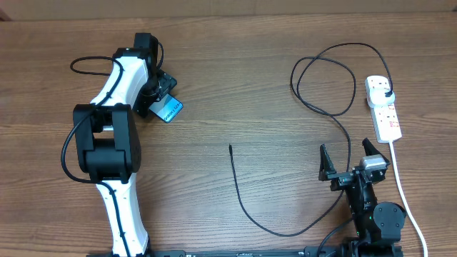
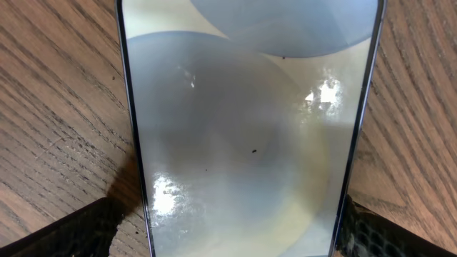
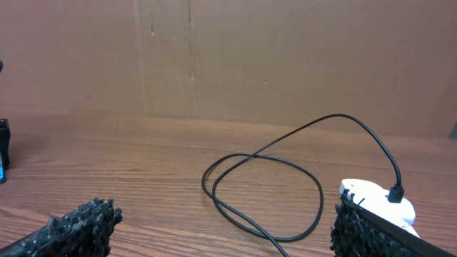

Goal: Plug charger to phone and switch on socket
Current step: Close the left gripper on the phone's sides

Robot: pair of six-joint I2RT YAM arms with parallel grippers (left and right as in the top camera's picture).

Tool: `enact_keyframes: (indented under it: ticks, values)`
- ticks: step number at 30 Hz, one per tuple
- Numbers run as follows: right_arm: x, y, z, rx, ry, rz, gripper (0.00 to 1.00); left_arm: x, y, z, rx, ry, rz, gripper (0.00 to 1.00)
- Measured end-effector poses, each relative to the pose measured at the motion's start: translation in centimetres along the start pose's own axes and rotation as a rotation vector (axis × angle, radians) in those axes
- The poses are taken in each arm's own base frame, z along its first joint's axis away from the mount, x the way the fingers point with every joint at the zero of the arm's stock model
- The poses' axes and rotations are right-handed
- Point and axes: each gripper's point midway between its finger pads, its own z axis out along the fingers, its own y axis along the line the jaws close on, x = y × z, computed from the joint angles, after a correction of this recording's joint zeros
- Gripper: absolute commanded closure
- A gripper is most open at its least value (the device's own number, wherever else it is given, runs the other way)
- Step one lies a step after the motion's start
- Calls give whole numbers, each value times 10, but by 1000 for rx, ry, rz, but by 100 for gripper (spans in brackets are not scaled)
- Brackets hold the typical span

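on wood table (image 1: 235, 86), left pincer (image 1: 161, 93) gapes astride phone (image 1: 170, 110), right pincer (image 1: 348, 160) gapes empty.

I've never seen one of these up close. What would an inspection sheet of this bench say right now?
Surface: wooden table.
Job's things: phone lies flat at the left with nothing plugged into it. The socket lies at the right; switch state too small to tell.
Clutter: nothing seen.
Grippers: left gripper is open, with a finger on either side of the phone. The right gripper is open and empty, near the socket.
Cables: charger has its plug in the socket, and the cable loops across the table. Its connector tip lies loose mid-table. A white cord runs off the socket.
Surroundings: cardboard wall behind the table.
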Motion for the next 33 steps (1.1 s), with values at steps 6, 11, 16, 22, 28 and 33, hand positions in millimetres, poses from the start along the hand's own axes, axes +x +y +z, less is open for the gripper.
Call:
enact_keyframes:
  ticks: [6, 11, 16, 22, 28, 33]
  values:
    - [0, 0, 0, 0, -1, 0, 0, 0, 0, 0, 0, 0, 0, 2]
    - [0, 0, 0, -1, 0, 0, 0, 0, 0, 0, -1, 1, 0, 11]
    - [0, 0, 0, 0, 0, 0, 0, 0, 1, 0, -3, 2, -5, 15]
    - [0, 0, 0, 0, 0, 0, 0, -1, 2, 0, -4, 3, -11, 16]
    - [0, 0, 0, 0, -1, 0, 0, -1, 2, 0, -4, 3, -11, 21]
    - [0, 0, 0, 0, 0, 0, 0, -1, 2, 0, -3, 2, -11, 32]
